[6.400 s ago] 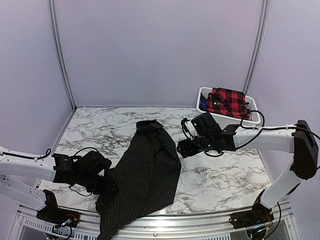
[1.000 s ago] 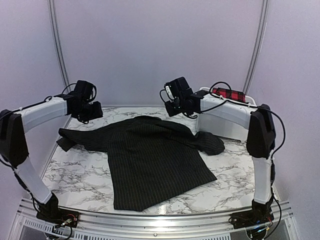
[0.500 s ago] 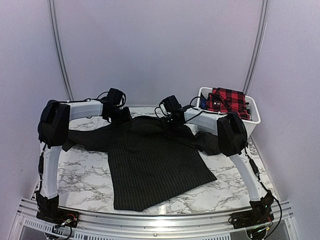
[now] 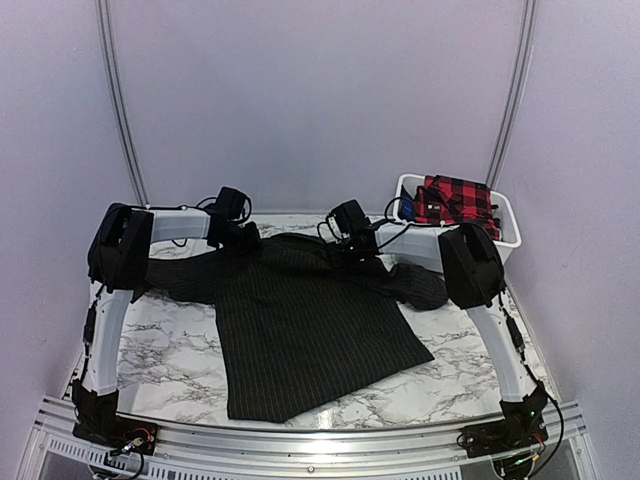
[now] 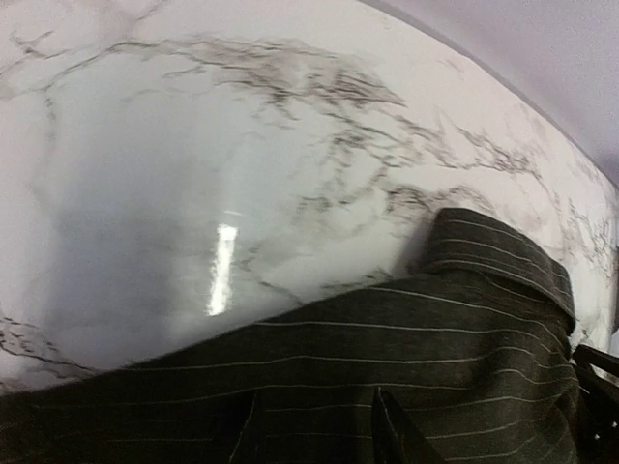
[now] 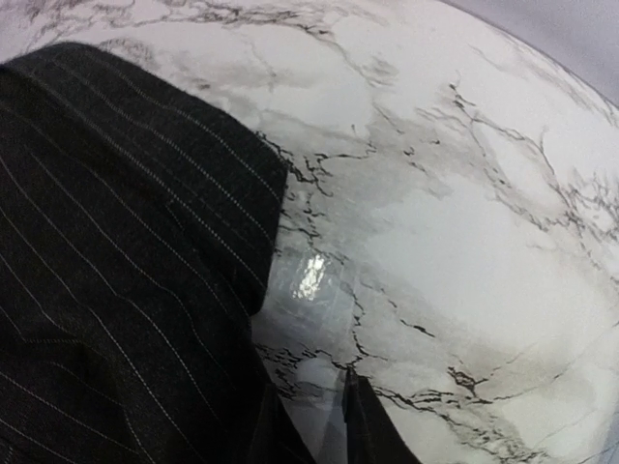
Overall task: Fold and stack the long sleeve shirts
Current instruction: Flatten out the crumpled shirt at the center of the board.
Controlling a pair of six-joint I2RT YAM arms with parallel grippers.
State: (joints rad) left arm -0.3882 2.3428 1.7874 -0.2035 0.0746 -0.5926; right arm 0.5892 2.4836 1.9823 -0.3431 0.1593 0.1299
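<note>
Over the last second I'd brought both arms to the shoulders. My left pincer (image 4: 236,232) sat at the far edge left of the collar, my right pincer (image 4: 352,243) at the other shoulder. The wrist views didn't show whether either was clamped on cloth: can't tell. The pinstriped shirt (image 4: 300,320) now lay spread mid-table (image 4: 460,360), right sleeve bunched by the basket (image 4: 508,238). I judged the spread done and the folds not started. The plaid shirt (image 4: 455,200) sat in the basket.
</note>
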